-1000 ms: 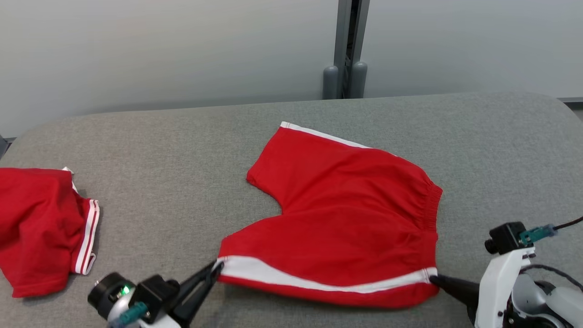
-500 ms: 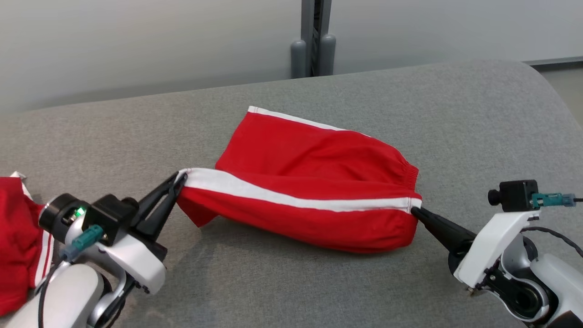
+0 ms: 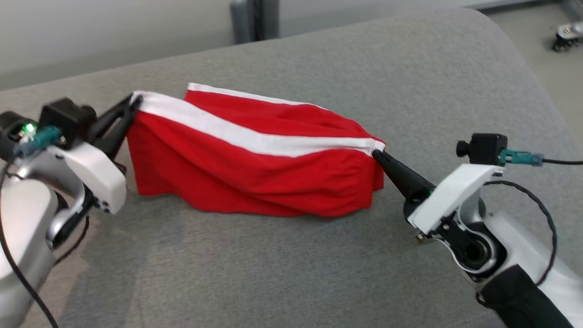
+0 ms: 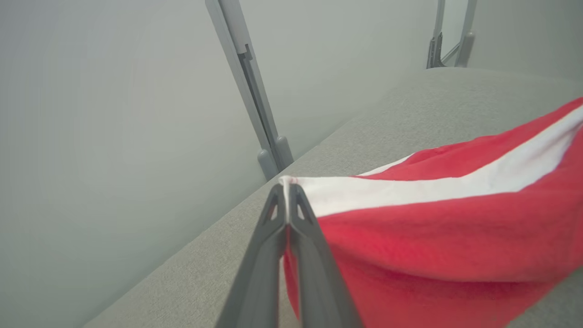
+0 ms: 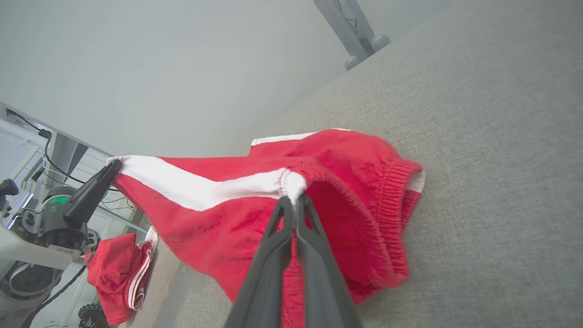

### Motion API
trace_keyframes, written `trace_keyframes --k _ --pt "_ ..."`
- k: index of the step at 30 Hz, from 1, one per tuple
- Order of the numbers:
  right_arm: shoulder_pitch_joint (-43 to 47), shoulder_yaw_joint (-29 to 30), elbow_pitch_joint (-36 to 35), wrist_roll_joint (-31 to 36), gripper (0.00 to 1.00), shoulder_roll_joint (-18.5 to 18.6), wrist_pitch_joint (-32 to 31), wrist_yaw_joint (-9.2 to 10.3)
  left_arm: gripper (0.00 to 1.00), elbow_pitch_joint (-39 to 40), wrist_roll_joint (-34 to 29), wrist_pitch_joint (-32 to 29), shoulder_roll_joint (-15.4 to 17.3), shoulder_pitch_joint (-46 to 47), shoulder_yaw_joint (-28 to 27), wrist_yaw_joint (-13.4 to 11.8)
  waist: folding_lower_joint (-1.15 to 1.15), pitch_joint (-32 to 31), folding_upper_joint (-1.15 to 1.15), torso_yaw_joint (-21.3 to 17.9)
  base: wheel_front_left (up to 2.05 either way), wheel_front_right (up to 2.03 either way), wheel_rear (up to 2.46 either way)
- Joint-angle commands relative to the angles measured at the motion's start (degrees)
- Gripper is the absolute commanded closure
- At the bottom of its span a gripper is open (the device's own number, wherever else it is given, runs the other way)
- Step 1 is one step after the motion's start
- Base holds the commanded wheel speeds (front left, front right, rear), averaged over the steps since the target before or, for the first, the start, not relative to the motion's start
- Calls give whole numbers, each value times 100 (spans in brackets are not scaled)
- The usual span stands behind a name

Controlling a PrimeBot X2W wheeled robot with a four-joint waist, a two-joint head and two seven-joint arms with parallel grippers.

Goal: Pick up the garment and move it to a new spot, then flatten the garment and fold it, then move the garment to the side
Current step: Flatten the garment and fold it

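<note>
Grey fabric-covered surface [image 3: 291, 264] spreads out before us, and over its middle the red shorts [image 3: 255, 182] hang stretched between our two arms, their lower folds resting on the cloth top. We pinch the leg end of the white side stripe [image 3: 237, 134] in our left gripper [image 3: 135, 99], jaws clamped on the fabric. Our right gripper [image 3: 377, 154] is clenched on the waistband corner. A second red garment [image 5: 116, 269] lies beyond our left arm.

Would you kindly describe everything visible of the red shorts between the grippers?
The red shorts look like soft knit, with a white side stripe and gathered elastic waistband. The left gripper pinches the stripe's hem end, the right gripper its waistband end; the stripe stretches between them; the lower cloth sags onto the grey surface.
</note>
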State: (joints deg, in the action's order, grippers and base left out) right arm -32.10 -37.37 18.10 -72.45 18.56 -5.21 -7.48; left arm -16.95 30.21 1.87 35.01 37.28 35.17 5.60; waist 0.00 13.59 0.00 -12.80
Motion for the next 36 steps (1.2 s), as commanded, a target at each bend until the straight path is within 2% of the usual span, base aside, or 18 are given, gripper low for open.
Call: trace_keyframes --k 1,6,15,36 --pt "-133 38 148 48 100 -122 68 -2 100 -162 93 -88 -9 223 0 45 0 228 0 -243 0 0 0" --pt "-446 72 574 23 100 -537 199 -3 100 -714 124 -342 -3 778 136 131 0 482 0 -501 0 0 0" --pt "-870 160 1107 -122 100 -964 594 -3 100 -1459 50 -387 -85 1472 494 184 0 805 0 -755 0 0 0" --pt "-1390 -285 1610 -244 100 -1279 1185 -3 100 -3022 -118 103 -547 2529 958 188 0 1303 0 -982 0 0 0"
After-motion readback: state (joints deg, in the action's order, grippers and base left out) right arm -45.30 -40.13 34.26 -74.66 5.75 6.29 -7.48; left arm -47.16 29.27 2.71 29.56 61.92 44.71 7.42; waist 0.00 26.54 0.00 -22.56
